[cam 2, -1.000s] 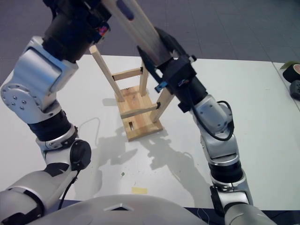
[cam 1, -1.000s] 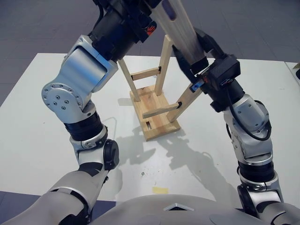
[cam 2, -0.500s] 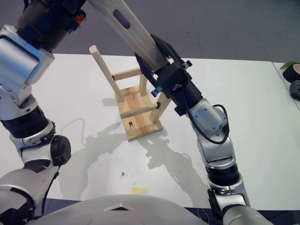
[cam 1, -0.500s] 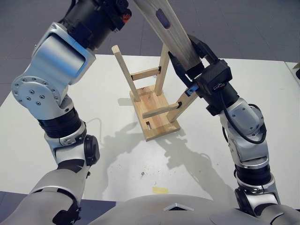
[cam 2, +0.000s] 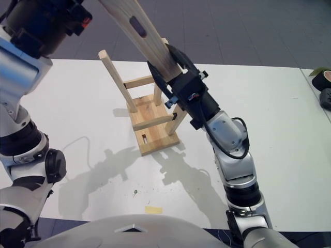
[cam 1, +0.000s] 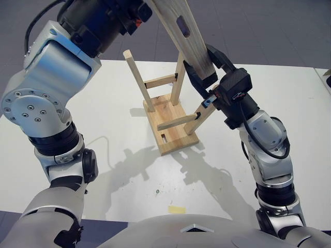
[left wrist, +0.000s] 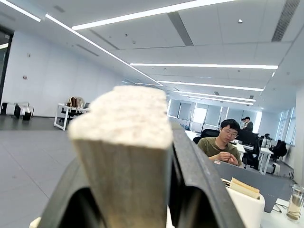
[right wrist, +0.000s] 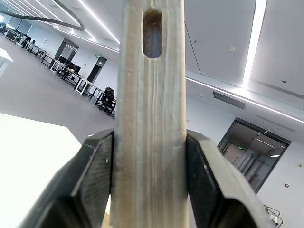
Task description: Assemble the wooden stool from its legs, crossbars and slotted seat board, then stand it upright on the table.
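The part-built stool stands upside down, its seat board (cam 1: 175, 135) flat on the white table (cam 1: 269, 98). Three legs point up from it, joined by two crossbars (cam 1: 161, 80) (cam 1: 175, 123). Above it, a loose wooden leg (cam 1: 185, 35) with a slot near its middle slants up and to the left. My right gripper (cam 1: 202, 73) is shut on its lower end, just above the stool's right leg (cam 1: 203, 112). My left gripper (left wrist: 127, 142) is shut on the upper end, its dark fingers (left wrist: 190, 180) flanking the rough end grain. The right wrist view shows the leg (right wrist: 149, 95) clamped between both pads (right wrist: 95, 180).
A small yellow tape scrap (cam 1: 176, 210) lies near the table's front edge. A dark object (cam 2: 326, 90) sits at the far right edge. Bare table surface lies left of the stool and in front of it.
My left arm has swung up and to the left, and my right gripper has shifted slightly left. The held leg now stands steeper over the stool. The stool has not moved.
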